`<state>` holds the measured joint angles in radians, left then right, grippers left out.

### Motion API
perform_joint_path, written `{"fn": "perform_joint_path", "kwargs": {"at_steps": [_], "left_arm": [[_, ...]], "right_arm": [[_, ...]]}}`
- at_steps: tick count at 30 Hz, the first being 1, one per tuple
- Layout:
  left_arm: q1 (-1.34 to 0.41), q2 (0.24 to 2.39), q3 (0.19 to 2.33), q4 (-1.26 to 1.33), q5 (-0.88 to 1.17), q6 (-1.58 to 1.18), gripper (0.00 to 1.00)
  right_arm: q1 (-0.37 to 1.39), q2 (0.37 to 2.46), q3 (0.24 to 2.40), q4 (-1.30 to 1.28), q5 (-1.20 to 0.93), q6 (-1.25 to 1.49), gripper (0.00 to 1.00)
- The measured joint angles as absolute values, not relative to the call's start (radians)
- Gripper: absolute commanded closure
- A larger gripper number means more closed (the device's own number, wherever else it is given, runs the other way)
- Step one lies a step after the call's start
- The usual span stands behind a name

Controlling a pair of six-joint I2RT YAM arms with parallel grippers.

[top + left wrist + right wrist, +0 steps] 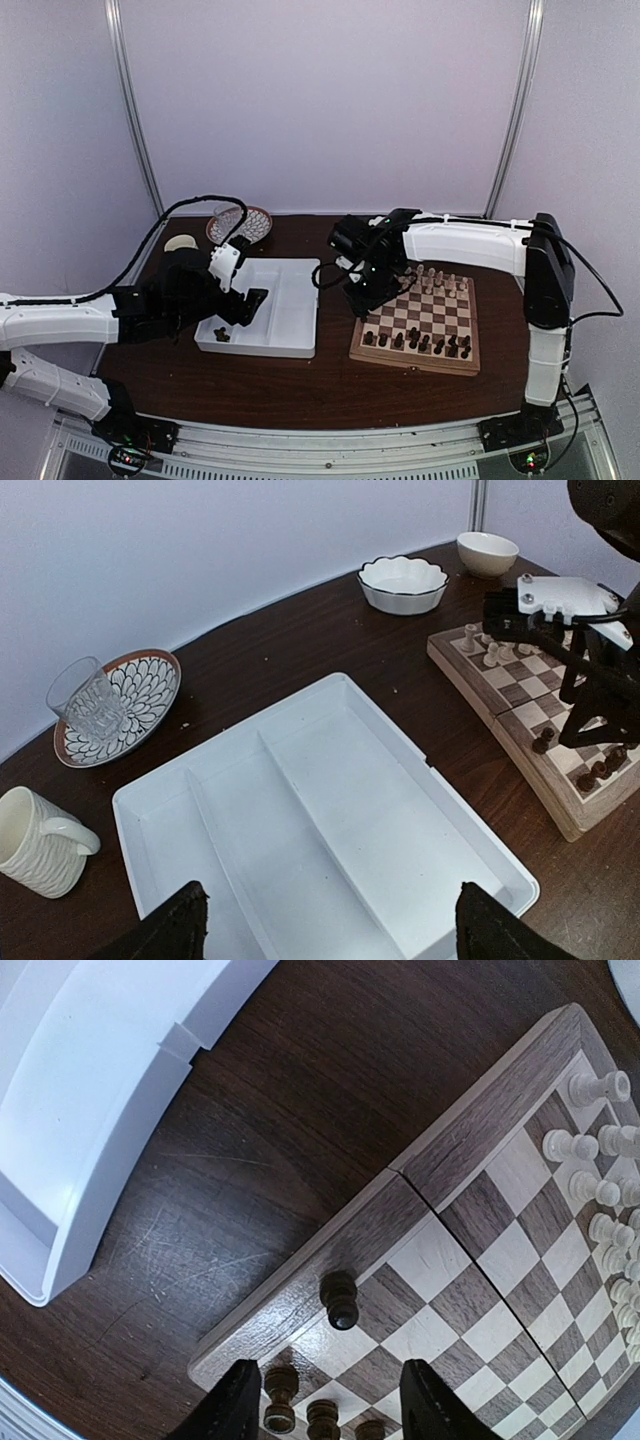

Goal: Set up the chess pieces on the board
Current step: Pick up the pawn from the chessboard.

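— While you look over the table [200, 1220], what is everything made of?

— The table is dark, scratched wood. The board [350, 1235] is also wood. It is square, with light and dark brown checks inside a grained tan border and a seam across its middle. The tray [330, 810] is smooth, white and rectangular. It looks like plastic, and low ribs split it into long compartments.

— What do they hold?

— Dark chess pieces [420, 343], small turned shapes, stand along the board's near rows, and pale cream pieces [440, 283] line the far side. One dark pawn [340, 1300] stands upright beside the border nearest the tray. A dark cluster [221, 335] lies in the tray's near left corner, too small to make out.

— And the grippers?

— The left gripper [330, 900] hangs over the tray with its fingers spread wide. The right gripper [330, 1370] sits low over the board's tray-side edge. Its jaws are partly apart with nothing pinched, and the pawn is just beyond its fingertips.

— Anything else?

— A clear cut-glass tumbler [88, 705] stands on a patterned plate [140, 680]. A ribbed cream mug [40, 840], a scalloped white bowl [403, 583] and a plain cream bowl [487, 552] sit nearby.
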<state>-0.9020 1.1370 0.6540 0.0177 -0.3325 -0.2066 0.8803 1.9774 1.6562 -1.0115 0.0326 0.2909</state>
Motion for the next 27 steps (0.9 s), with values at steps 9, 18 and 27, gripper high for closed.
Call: {"fn": "perform_joint_path", "kwargs": {"at_steps": [9, 18, 27], "left_arm": [[-0.902, 1.137, 0.636, 0.037, -0.314, -0.199, 0.17], [-0.902, 1.137, 0.636, 0.038, -0.292, -0.188, 0.19], [-0.902, 1.147, 0.636, 0.045, -0.261, -0.184, 0.21]], "right_arm": [[0.857, 2.004, 1.662, -1.013, 0.026, 0.276, 0.60], [0.853, 2.033, 1.662, -0.998, 0.007, 0.257, 0.68], [0.851, 2.071, 1.666, -0.997, 0.000, 0.255, 0.78]]}}
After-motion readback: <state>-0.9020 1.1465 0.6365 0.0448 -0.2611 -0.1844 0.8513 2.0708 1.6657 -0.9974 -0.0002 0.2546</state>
